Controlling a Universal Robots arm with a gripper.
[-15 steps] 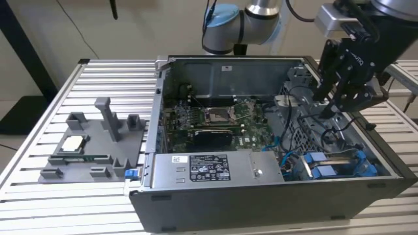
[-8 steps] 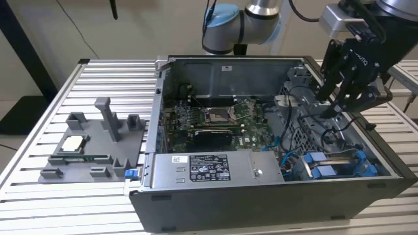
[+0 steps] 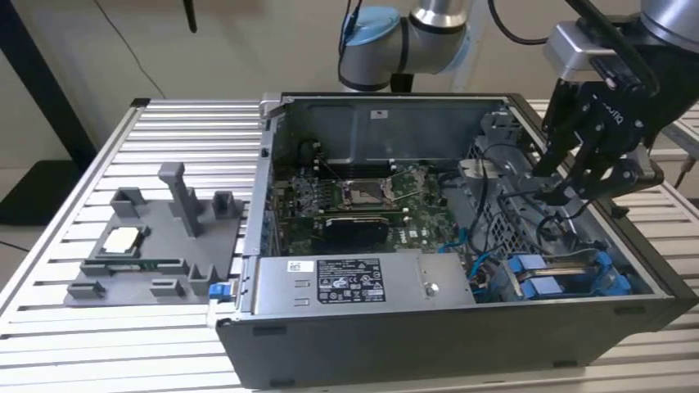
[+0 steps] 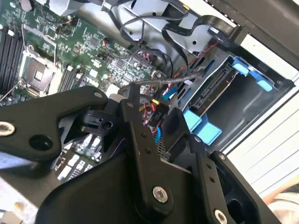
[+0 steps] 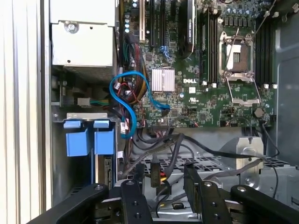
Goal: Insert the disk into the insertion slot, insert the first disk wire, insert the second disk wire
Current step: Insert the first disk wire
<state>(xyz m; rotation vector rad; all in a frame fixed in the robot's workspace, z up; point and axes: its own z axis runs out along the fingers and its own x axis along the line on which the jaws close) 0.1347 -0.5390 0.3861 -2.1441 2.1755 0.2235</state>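
Disk (image 3: 570, 264) in insertion slot (image 4: 243, 109), beside power-supply box (image 3: 349, 282), inside case (image 3: 437, 348)

Black gripper (image 3: 581, 190), silver arm (image 3: 443, 12), blue caps (image 3: 369, 29)

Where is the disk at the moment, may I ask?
On the exterior view's right, the disk sits in the insertion slot, beside the power-supply box.

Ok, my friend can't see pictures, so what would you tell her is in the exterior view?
A black robot gripper hangs over an open computer case, above a tangle of wires on the exterior view's right. Near it, the disk lies in its blue carrier. A grey tray sits beside the case on a slatted table.
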